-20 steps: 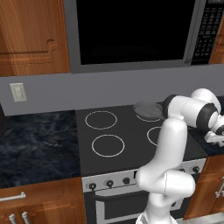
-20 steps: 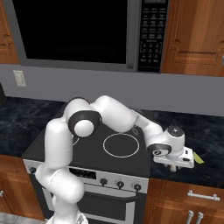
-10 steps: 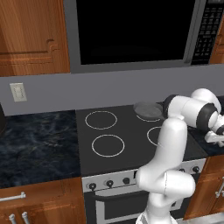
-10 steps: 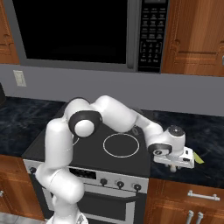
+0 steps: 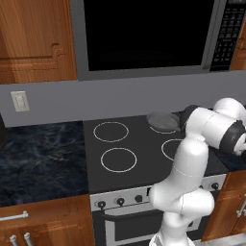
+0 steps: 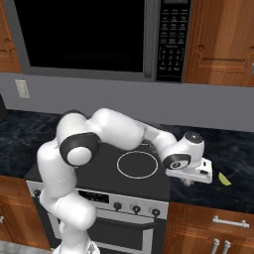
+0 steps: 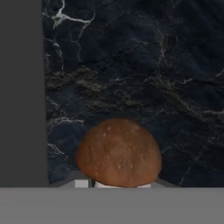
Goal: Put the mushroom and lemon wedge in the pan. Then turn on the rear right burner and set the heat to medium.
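**Mushroom under the hand, beside the stove**

From the left base view we see the pan (image 5: 163, 120) sitting on the rear right burner (image 5: 166, 126) of the stove (image 5: 139, 163), with the arm bent across it toward the right-hand counter.

From the right base view we see the gripper (image 6: 187, 181) low over the dark counter (image 6: 233, 149), just right of the stove. The lemon wedge (image 6: 224, 179) lies on the counter near it, apart from the hand.

In the hand view the mushroom (image 7: 119, 153) is held between the fingers, lifted off the marbled counter, its brown cap hiding the fingertips, so we cannot tell how wide the jaws stand.

We judge the mushroom light, rounded and a little soft; a gentle pinch across the cap's widest part should suit it, since a hard squeeze could squirt it out.
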{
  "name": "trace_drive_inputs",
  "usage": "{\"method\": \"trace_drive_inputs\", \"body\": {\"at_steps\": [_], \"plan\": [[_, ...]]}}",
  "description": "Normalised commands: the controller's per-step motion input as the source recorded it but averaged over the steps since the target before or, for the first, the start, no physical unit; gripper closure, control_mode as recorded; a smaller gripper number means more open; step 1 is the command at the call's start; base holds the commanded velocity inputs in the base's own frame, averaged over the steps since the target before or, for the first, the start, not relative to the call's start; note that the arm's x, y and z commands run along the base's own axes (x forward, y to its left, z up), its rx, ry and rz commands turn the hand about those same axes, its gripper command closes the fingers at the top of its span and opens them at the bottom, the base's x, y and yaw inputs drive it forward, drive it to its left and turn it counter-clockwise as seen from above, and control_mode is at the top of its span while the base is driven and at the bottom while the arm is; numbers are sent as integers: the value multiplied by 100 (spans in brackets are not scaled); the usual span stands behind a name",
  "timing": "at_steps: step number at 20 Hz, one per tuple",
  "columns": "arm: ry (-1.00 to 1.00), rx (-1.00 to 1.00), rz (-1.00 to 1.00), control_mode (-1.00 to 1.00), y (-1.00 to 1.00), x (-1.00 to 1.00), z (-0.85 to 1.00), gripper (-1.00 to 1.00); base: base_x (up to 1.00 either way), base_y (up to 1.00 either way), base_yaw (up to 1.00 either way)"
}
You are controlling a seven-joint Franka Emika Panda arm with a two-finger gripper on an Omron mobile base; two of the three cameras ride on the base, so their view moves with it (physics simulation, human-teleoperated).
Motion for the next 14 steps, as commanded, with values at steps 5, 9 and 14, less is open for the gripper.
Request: {"method": "trace_drive_inputs", "body": {"at_steps": [5,9,14], "plan": [[0,0,0,-100,39,0,72,100,0,0,0],[-3,0,0,-100,29,0,59,100,0,0,0],[-10,0,0,-100,54,2,18,100,0,0,0]]}}
